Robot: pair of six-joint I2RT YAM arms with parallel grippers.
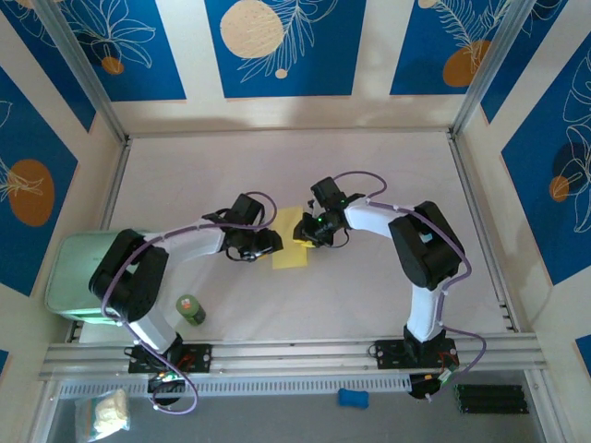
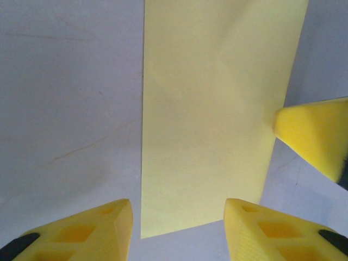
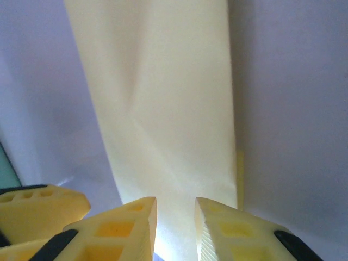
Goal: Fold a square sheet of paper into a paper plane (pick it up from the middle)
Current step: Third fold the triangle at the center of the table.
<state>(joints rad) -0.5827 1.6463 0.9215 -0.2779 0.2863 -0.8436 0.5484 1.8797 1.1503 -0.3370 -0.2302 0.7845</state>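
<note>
Top external view showing the folded paper (image 1: 289,238) lying flat on the counter (image 1: 369,295). Holding left hand (image 2: 176,217) half open, empty, straddling its end; holding right hand (image 3: 176,209) nearly closed at its edge, grip impossible to tell. Treating as light, limp, crease-prone; pinching at the middle.

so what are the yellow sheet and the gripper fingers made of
Yellow sheet: thin matte paper, judging by its sharp flat edges and faint crease lines. Left gripper fingers: probably moulded or printed plastic, matte yellow with hollow pockets.
</note>
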